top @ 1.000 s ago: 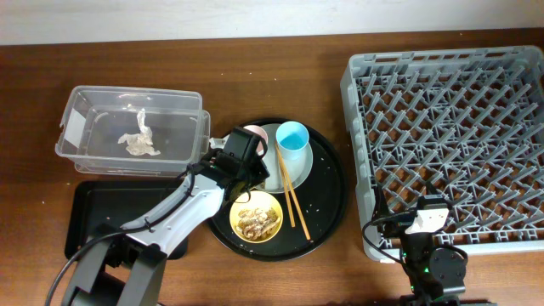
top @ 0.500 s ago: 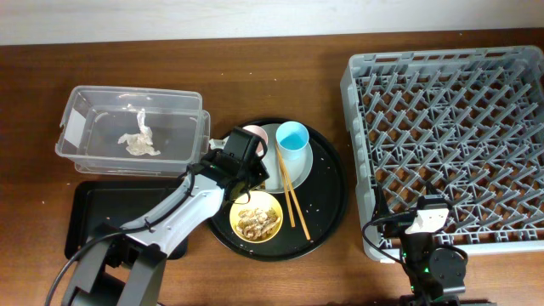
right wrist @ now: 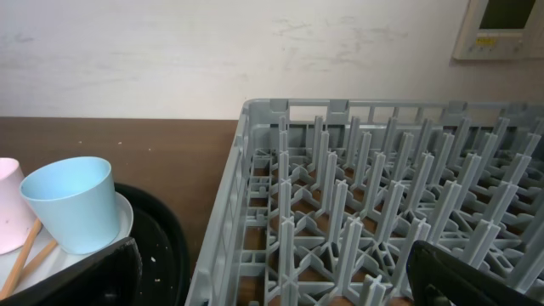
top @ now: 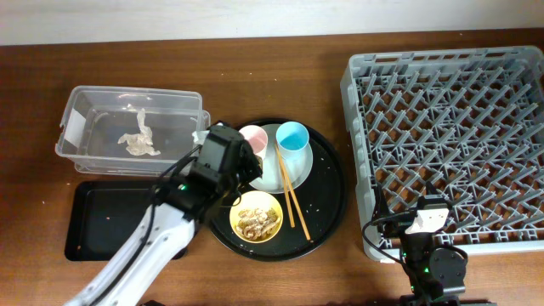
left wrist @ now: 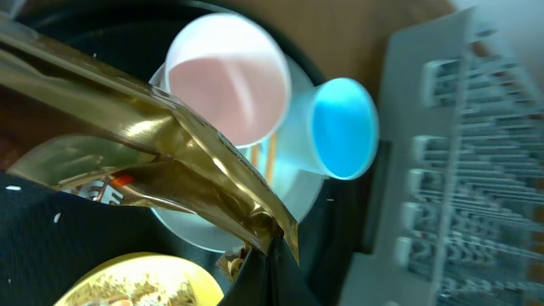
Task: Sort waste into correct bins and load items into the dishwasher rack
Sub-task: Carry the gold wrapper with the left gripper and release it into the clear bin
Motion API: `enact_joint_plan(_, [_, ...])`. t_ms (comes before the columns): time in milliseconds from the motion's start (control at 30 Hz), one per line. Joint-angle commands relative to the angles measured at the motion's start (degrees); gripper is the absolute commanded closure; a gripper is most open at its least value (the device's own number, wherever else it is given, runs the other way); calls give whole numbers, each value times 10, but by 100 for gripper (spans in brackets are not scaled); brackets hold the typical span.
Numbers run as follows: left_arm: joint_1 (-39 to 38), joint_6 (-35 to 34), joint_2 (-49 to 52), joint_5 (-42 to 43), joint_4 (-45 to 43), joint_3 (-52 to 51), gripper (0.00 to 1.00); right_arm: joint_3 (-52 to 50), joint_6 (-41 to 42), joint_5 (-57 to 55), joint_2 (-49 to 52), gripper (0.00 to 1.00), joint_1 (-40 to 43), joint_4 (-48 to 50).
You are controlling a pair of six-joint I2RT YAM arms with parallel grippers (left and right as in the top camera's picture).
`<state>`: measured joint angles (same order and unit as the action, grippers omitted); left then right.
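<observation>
One wrapper (left wrist: 170, 144), judged light, crinkly and slippery, is pinched at its corner by the closed left gripper (left wrist: 259, 255), at eight o'clock of the pink cup (top: 253, 136).

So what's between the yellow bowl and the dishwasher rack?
Overhead view: the chopsticks lie beside the yellow bowl, then bare black tray and a strip of table before the rack.

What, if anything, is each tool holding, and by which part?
Left tool pinches the gold wrapper by one crumpled end; right tool is open, holding nothing.
</observation>
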<state>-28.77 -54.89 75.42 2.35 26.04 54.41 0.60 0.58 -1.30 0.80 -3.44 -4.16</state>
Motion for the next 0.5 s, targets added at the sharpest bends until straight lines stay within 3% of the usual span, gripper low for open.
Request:
enact_joint_plan(0, [3, 15, -60, -13, 2, -3, 99, -3, -2, -7, -4, 2, -3, -4])
enact_joint_plan(133, [38, 78, -97, -70, 7, -3, 99, -3, -2, -7, -4, 2, -3, -4])
enact_joint_plan(467, [239, 96, -62, -123, 7, -3, 99, -3, -2, -7, -4, 2, -3, -4])
